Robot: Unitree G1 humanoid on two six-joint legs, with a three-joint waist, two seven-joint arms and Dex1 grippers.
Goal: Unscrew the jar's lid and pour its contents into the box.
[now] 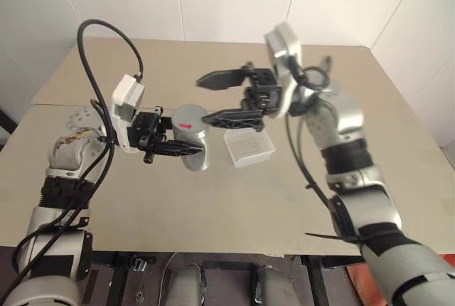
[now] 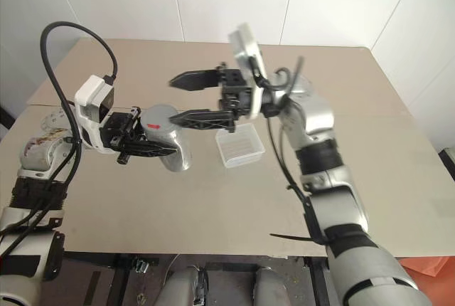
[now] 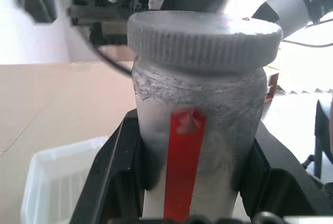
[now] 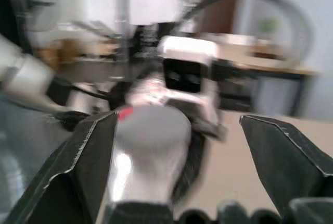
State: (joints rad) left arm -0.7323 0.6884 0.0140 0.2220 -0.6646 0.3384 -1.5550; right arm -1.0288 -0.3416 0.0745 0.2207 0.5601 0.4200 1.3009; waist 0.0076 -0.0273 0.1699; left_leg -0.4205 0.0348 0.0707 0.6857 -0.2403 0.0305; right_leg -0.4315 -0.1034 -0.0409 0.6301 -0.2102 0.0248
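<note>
left gripper (image 1: 173, 148) clamps jar (image 1: 193, 151) above counter (image 1: 213, 199), lid (image 3: 204, 40) on | right gripper (image 1: 217, 97) spread wide beside lid (seemingly not touching) | box (image 1: 249, 147) at jar's 3 o'clock | risk: off-centre regrip could slip, leaving lid unturned

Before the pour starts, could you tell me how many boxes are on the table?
1: the box sits on the table, beside the jar.

No readable text on the jar (image 3: 197, 130) label.
</note>
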